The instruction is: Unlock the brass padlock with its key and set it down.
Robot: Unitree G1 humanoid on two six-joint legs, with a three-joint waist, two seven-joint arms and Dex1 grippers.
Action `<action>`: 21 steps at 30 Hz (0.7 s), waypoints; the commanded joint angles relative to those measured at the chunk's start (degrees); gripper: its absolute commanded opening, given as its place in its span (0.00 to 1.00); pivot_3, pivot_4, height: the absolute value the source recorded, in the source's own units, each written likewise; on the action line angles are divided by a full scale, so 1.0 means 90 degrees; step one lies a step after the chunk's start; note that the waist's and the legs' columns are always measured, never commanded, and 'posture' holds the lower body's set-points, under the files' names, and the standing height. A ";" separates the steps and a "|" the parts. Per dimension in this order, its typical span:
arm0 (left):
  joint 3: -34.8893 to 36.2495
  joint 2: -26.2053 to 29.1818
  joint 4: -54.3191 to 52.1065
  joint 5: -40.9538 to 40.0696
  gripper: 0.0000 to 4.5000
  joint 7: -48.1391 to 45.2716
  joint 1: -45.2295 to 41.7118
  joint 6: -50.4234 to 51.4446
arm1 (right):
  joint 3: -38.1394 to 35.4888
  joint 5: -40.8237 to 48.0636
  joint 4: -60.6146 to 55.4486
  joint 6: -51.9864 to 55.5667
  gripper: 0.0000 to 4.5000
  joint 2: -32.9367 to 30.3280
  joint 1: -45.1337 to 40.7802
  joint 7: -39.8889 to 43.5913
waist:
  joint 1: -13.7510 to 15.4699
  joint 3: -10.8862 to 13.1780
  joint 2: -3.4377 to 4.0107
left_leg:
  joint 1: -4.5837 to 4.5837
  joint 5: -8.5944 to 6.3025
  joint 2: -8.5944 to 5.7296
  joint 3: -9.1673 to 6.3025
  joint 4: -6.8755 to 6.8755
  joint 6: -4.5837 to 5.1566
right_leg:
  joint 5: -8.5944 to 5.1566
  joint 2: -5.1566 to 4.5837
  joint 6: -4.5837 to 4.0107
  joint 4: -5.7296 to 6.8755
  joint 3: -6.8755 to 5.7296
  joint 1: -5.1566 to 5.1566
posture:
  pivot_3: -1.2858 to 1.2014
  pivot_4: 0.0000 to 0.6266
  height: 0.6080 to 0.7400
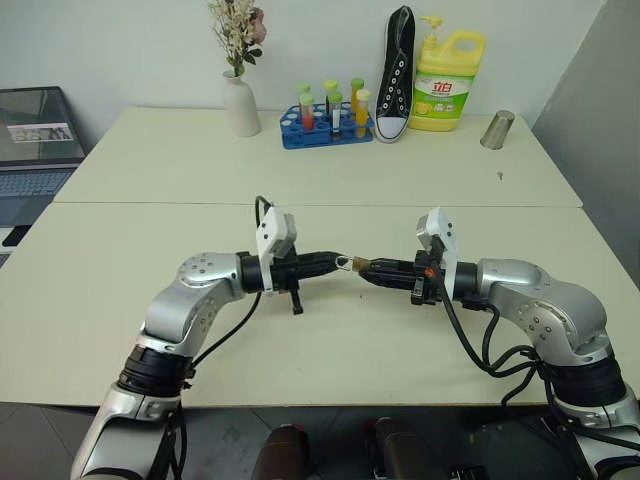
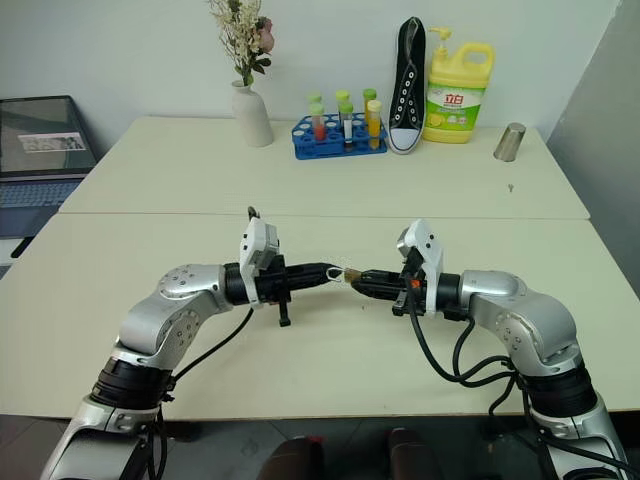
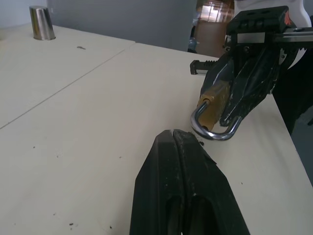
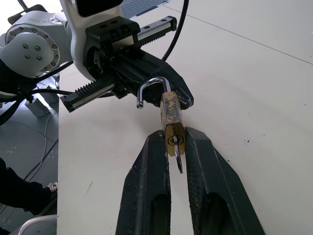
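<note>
Nearest the camera, two arms reach inward over the near part of the cream bench [image 1: 330,360] and meet tip to tip above it. The right pincer [image 4: 174,142] points toward the left one, its two black fingers closed against the sides of the one brass padlock [image 4: 171,120], held clear of the bench top. The padlock's body sticks out past the fingertips, and its silver shackle stands sprung open at one end, hooked toward the other arm. One small silvery key [image 4: 177,152] sits in the keyway on the padlock's base, its shaft hanging out between the two right fingers. The left pincer [image 3: 172,134] has its two fingers pressed fully together, with nothing visible between them; their tips lie just beside the shackle loop, and whether they touch it cannot be told.

Beyond the seam that crosses the bench, the far part carries a row of things near the wall: one white vase [image 1: 240,105] with dried flowers, one blue rack [image 1: 325,128] holding six tubes with green caps and coloured contents, one black and white sneaker [image 1: 397,75] standing on end, one yellow detergent bottle [image 1: 446,82] with a pump, and one steel cup [image 1: 497,129] upside down at the right end. One open laptop [image 1: 35,140] sits off to the left
</note>
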 commanded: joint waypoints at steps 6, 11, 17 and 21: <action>0.0188 0.0241 -0.0787 -0.0360 0.00 -0.0377 0.0121 0.0620 | -0.0086 -0.0060 -0.0003 -0.0161 0.02 -0.0028 -0.0070 0.0062 | -0.0001 0.0000 0.0001 | 0.0000 0.0000 0.0001 0.0001 -0.0001 0.0000 | 0.0000 0.0000 0.0000 -0.0001 0.0001 0.0000 | 0.52 0.24 1.00; 0.0470 0.0244 -0.1013 -0.0949 0.00 -0.0338 0.0004 0.1374 | -0.0065 -0.0096 0.0026 -0.0190 0.02 -0.0030 -0.0066 0.0084 | -0.0002 0.0001 0.0001 | 0.0000 0.0000 0.0001 0.0000 -0.0001 0.0000 | -0.0001 0.0000 0.0001 0.0000 0.0001 0.0000 | 0.52 0.24 1.00; 0.0504 0.0160 -0.0908 -0.0827 0.00 -0.0202 -0.0107 0.1342 | -0.0017 -0.0093 0.0026 -0.0214 0.02 -0.0025 -0.0069 0.0109 | -0.0001 0.0001 0.0001 | 0.0000 0.0000 0.0000 0.0001 0.0000 0.0000 | -0.0002 0.0000 0.0002 -0.0001 0.0001 0.0000 | 0.52 0.24 1.00; 0.0498 0.0130 -0.0881 -0.0763 0.00 -0.0183 -0.0134 0.1280 | 0.0006 -0.0077 0.0002 -0.0199 0.02 -0.0028 -0.0061 0.0129 | -0.0001 0.0001 0.0001 | 0.0000 0.0000 0.0000 0.0001 -0.0001 0.0000 | -0.0001 0.0000 0.0002 -0.0001 0.0002 0.0000 | 0.52 0.24 1.00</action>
